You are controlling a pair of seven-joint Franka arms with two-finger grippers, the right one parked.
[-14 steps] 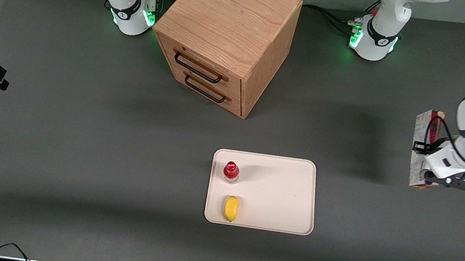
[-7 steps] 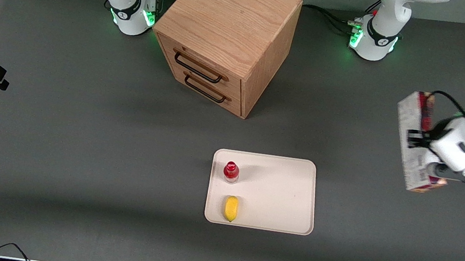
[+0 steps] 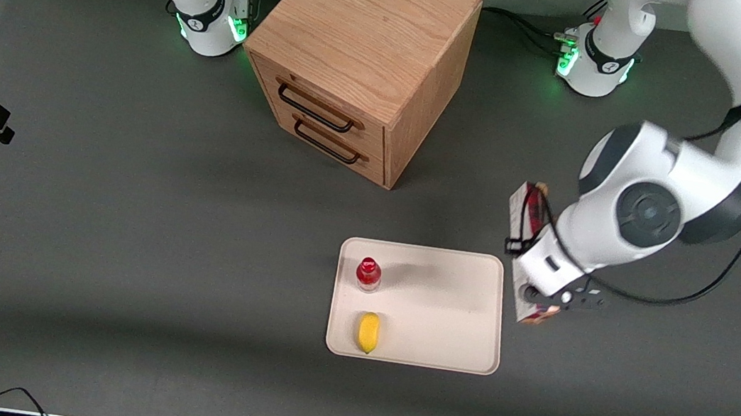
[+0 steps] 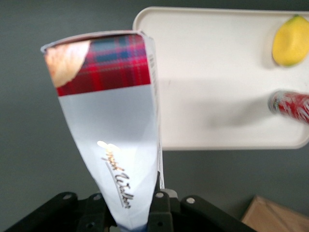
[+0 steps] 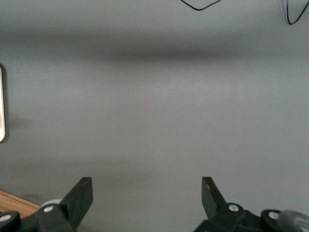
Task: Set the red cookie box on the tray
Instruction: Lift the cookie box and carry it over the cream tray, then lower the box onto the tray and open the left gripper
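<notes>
A white robot arm's two-finger gripper (image 3: 526,263) hangs above the dark grey table (image 3: 123,240), just beside the short edge of a flat cream-beige rectangular tray (image 3: 456,319) with rounded corners and a low rim, on the side toward the working arm's end of the table. Its black fingers (image 4: 161,208) are closed onto a long, narrow cardboard cookie box (image 3: 525,239) with a dark red tartan face, a white-grey printed side and an orange-tan end. The box is clamped between the fingers and held clear of the table, its length running away from them. In the left wrist view the box (image 4: 113,130) reaches out from the fingers toward the tray (image 4: 212,96), and its tartan end lies level with the upper part of the tray's left edge. The box is not over the tray and does not rest on it.

On the tray, well apart from the fingers, stand a small clear bottle with a red cap (image 3: 368,273) and, nearer the front camera, a yellow lemon (image 3: 368,332). Both sit along the tray's edge farthest from the gripper.

A large light wooden cabinet with two drawers and dark metal handles (image 3: 362,56) stands on the table farther from the front camera than the tray, well apart from the gripper.
</notes>
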